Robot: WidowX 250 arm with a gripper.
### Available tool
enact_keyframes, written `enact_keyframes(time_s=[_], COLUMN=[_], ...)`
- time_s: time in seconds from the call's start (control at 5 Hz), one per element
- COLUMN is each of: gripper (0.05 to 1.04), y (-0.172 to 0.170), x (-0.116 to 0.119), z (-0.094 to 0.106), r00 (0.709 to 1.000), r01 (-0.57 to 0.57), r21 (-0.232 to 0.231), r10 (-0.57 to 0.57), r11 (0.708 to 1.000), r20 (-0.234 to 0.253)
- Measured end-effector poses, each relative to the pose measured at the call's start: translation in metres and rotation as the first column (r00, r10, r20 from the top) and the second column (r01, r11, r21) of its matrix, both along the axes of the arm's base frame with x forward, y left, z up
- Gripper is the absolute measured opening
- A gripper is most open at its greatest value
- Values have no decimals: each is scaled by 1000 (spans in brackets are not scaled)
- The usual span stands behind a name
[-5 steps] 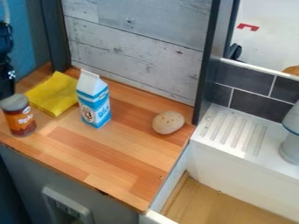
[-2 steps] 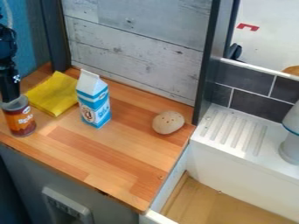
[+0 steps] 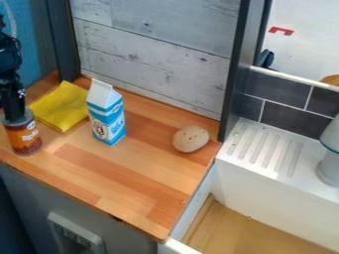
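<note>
Hand (image 3: 15,118) lowered onto jar (image 3: 24,136); jar upright, reddish-brown, orange-labelled; cannot tell whether hand is clamped.

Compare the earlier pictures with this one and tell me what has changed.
The gripper has come in from the left edge and down, and is now at the top of the orange-labelled container. Whether it has taken hold cannot be told. The container stands upright in about the same place. The yellow cloth, the blue-and-white carton and the speckled oval thing stayed put.
</note>
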State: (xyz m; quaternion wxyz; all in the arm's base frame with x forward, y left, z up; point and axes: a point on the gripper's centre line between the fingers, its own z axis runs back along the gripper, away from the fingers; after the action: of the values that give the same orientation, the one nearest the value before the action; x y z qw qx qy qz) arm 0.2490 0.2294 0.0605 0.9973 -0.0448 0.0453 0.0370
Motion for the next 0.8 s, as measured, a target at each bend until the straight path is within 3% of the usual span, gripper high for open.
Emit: enact_keyframes(time_s=[0.2,0.6,0.8], gripper=[1000,1000,1000], y=[-12,-84,-112], x=[-6,-2,7], z=[-2,-4,-6], r00=[1000,994,989], r01=[-5,111,128], r21=[-31,-92,-123], r10=[5,-108,-118], r11=[1000,990,984], r20=[-1,33,83])
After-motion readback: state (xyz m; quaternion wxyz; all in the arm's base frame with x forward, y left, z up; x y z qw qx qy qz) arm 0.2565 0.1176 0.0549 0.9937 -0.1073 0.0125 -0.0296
